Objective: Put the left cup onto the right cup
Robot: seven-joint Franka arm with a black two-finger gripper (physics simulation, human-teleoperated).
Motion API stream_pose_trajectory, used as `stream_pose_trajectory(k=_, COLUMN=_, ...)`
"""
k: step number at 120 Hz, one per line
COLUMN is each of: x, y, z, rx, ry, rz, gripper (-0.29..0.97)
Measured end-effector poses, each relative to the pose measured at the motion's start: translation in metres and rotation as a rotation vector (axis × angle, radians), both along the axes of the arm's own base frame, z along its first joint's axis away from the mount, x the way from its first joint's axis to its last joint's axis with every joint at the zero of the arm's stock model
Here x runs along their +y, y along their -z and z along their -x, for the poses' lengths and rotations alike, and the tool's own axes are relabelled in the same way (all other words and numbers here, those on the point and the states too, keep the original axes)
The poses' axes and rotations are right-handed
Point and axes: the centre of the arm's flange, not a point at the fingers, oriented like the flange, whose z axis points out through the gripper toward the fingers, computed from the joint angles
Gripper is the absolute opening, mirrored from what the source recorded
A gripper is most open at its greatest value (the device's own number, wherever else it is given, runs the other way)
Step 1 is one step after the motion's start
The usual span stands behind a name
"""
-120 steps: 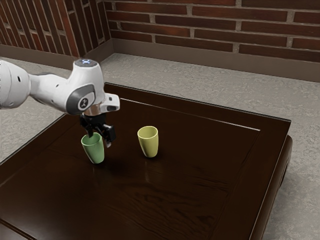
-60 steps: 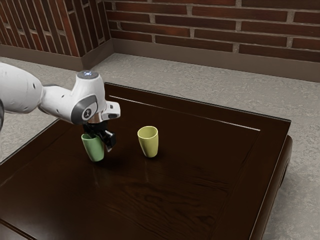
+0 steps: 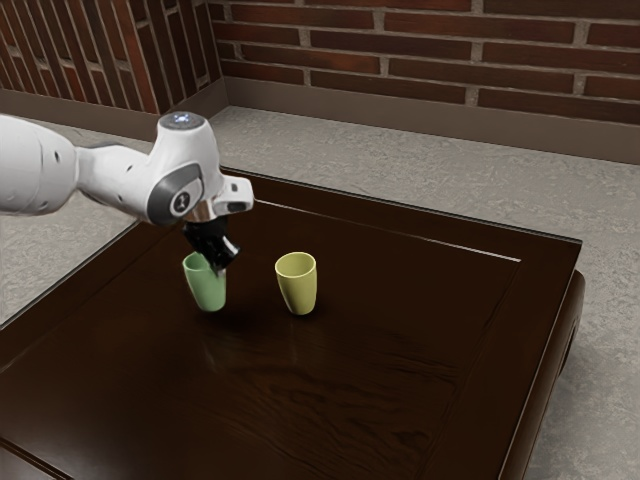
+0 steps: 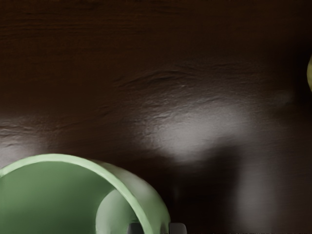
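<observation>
Exterior view: you've got the white robot arm (image 3: 100, 180) coming in from the exterior view's left. Its black two-finger gripper (image 3: 213, 256) points down over the dark brown wooden table with a raised rim (image 3: 400, 380). The fingers are nearly closed and pinch 1 side of the rim of the pale green tapered cup (image 3: 206, 288), 1 finger inside the mouth and 1 outside the wall. That cup is tilted: mouth leans toward the exterior view's left, base toward its right. You can't tell from here whether the base clears the tabletop. The yellow-green tapered cup (image 3: 297, 283) stands upright on the table, to the exterior view's right of the held cup, near it but not touching. A red brick wall (image 3: 450, 50) and a grey concrete floor (image 3: 400, 160) are behind.

Wrist view: the pale green tapered cup (image 4: 58, 195) is right under the hand, and you look straight into its mouth. 2 grey fingertips (image 4: 178, 228) straddle its wall, 1 on each side. The glossy table (image 4: 170, 73) beyond shows a pale reflection. A sliver of the yellow-green tapered cup (image 4: 310, 73) sits at the frame edge, apart from the held cup.
</observation>
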Motion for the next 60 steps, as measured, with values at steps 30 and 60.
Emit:
stream_pose_trajectory(k=30, x=-0.036, y=-0.065, z=0.002, rx=-0.033, ry=0.028, rz=0.001, gripper=-0.09)
stream_pose_trajectory(k=60, x=-0.123, y=-0.176, z=0.015, rx=-0.077, ry=0.096, rz=-0.034, gripper=-0.1)
